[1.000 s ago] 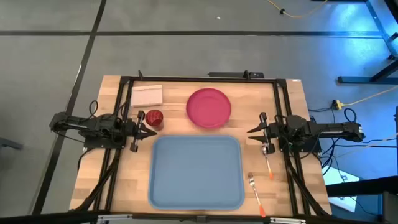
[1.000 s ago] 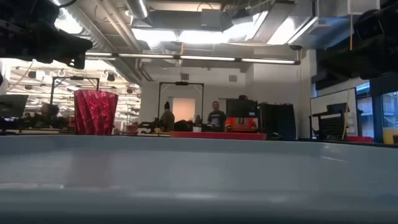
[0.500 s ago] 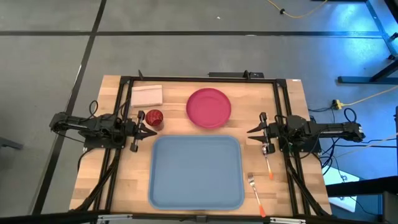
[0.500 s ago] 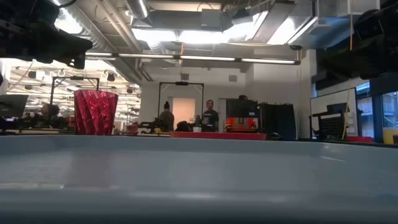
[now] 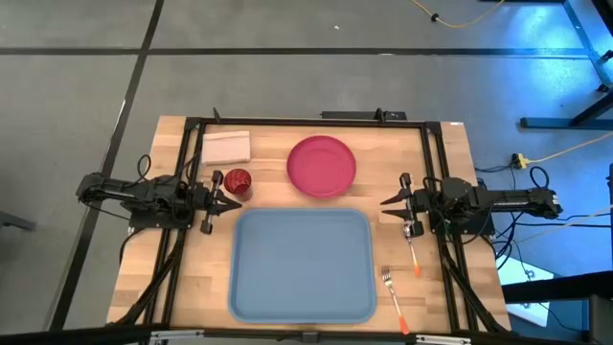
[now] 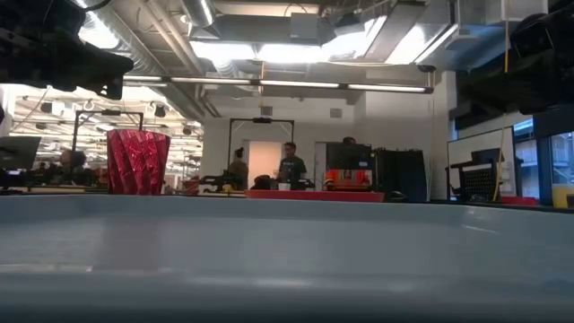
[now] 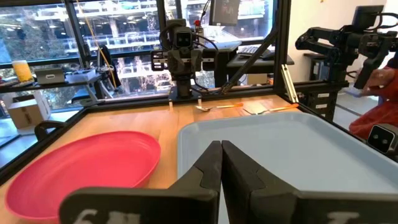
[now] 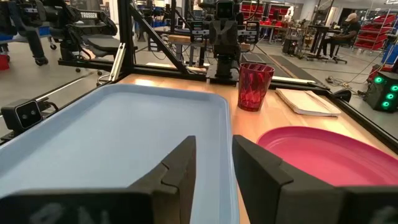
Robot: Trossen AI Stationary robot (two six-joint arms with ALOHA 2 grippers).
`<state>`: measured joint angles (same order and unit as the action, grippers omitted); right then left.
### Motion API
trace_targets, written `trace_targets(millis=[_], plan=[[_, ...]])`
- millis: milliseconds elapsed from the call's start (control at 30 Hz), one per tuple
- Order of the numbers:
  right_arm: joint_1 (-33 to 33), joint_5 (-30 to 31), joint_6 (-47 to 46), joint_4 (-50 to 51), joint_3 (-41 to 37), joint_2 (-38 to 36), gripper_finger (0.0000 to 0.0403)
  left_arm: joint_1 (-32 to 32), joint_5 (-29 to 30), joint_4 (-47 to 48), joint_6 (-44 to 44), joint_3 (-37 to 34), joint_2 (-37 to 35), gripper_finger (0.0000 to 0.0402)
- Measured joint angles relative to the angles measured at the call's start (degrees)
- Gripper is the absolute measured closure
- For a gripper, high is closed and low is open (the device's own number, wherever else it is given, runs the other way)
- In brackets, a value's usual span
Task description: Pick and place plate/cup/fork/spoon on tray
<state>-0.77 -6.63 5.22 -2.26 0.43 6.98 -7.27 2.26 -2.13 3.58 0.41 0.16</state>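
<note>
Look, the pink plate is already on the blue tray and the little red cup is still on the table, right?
Not quite. In the high view the plate lies on the wooden table beyond the tray, which holds nothing. The cup is indeed on the table.

Both arms lie low and level, reaching inward from opposite sides of the table, the left pincer [image 5: 233,204] with its fingers pressed together and the right pincer [image 5: 385,202] with its fingers slightly parted, each holding nothing.

Tray [image 5: 302,265] centre — plate [image 5: 322,166] behind, cup [image 5: 238,181] left; spoon [image 5: 413,244], fork [image 5: 393,298] right.
</note>
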Motion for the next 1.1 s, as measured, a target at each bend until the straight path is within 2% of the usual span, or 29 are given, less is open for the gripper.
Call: trace_targets(millis=[233,533,733,933,1100], plan=[[0.0,-0.04,7.16,-0.32,0.0,0.02,0.0293,0.0,0.01,0.0,0.02,0.0,-0.02,0.0401],[0.0,0.0,6.29,-0.98,0.0,0.02,0.0293,0.0,0.0,0.0,0.02,0.0,-0.01,0.0401],[0.02,2.45,5.38,-7.25,0.0,0.04,0.0293,0.0,0.02,0.0,0.0,0.0,0.0,0.0401],[0.02,2.47,2.64,-18.7,0.0,0.01,0.0293,0.0,0.02,0.0,0.01,0.0,-0.01,0.0401],[0.02,2.49,2.7,-19.41,0.0,0.0,0.0293,0.0,0.02,0.0,0.02,0.0,-0.01,0.0401]])
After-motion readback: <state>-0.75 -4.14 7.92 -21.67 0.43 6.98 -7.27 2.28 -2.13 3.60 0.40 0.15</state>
